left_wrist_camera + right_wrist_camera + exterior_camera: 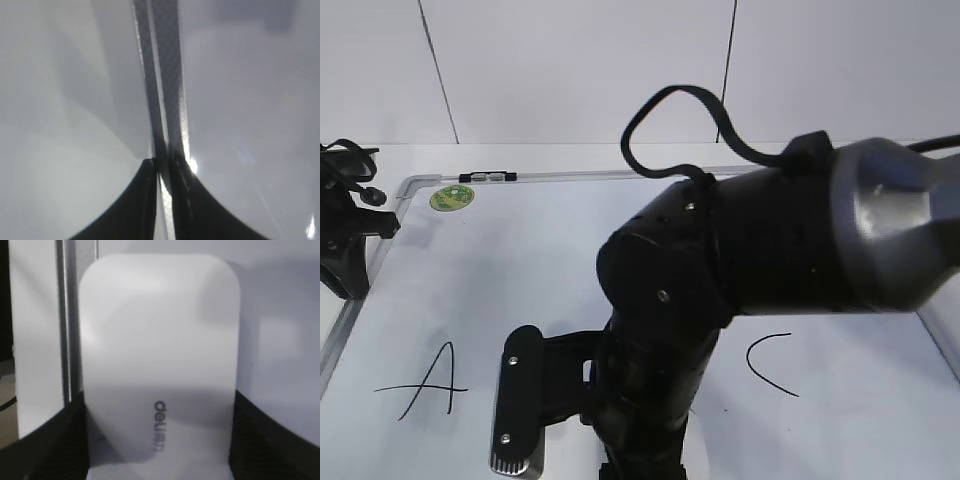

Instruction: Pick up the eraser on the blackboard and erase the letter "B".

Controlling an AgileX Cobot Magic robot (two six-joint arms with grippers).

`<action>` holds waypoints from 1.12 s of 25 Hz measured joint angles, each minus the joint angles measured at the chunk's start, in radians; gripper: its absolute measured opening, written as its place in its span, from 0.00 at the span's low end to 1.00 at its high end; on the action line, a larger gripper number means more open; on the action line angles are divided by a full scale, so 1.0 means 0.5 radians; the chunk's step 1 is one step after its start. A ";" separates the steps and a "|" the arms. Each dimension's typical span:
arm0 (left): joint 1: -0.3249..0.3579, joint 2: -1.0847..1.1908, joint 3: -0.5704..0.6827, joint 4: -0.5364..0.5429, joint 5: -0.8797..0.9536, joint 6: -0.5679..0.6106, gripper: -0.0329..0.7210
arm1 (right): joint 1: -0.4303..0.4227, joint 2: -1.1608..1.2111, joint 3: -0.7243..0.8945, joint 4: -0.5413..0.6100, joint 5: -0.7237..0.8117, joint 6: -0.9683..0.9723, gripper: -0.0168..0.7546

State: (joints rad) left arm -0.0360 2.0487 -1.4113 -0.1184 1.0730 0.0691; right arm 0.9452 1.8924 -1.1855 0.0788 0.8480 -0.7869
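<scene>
White plastic fills the right wrist view: the eraser [159, 365], a rounded block, sits between the right gripper [159, 440] fingers, which press its two long sides. Its long axis runs straight out from the gripper, small dark lettering at the near end. In the exterior view the right arm [740, 270] reaches over the middle of the whiteboard [560, 250], hiding the letter "B" between the "A" [425, 382] and "C" [772, 362]. The left gripper [161, 170], jaws nearly together and empty, rests at the board's left frame [165, 75], farther from the work.
</scene>
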 joint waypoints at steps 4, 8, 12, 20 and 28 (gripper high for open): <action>0.000 0.000 0.000 0.000 0.000 0.004 0.12 | 0.000 -0.096 0.182 0.000 -0.206 0.047 0.75; 0.000 0.000 0.000 0.000 -0.005 0.004 0.12 | -0.041 -0.181 0.356 0.029 -0.380 0.087 0.75; 0.000 0.000 0.000 0.000 -0.009 0.007 0.12 | -0.135 -0.249 0.493 0.091 -0.481 0.111 0.75; 0.000 0.000 0.000 -0.004 -0.014 0.011 0.12 | -0.395 -0.490 0.737 -0.036 -0.421 0.184 0.75; 0.000 0.000 0.000 -0.008 -0.019 0.011 0.12 | -0.418 -0.588 0.810 -0.219 -0.348 0.228 0.75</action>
State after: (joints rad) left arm -0.0360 2.0487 -1.4113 -0.1222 1.0636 0.0746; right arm 0.7362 1.5985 -0.7803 -0.0308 0.6741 -0.6727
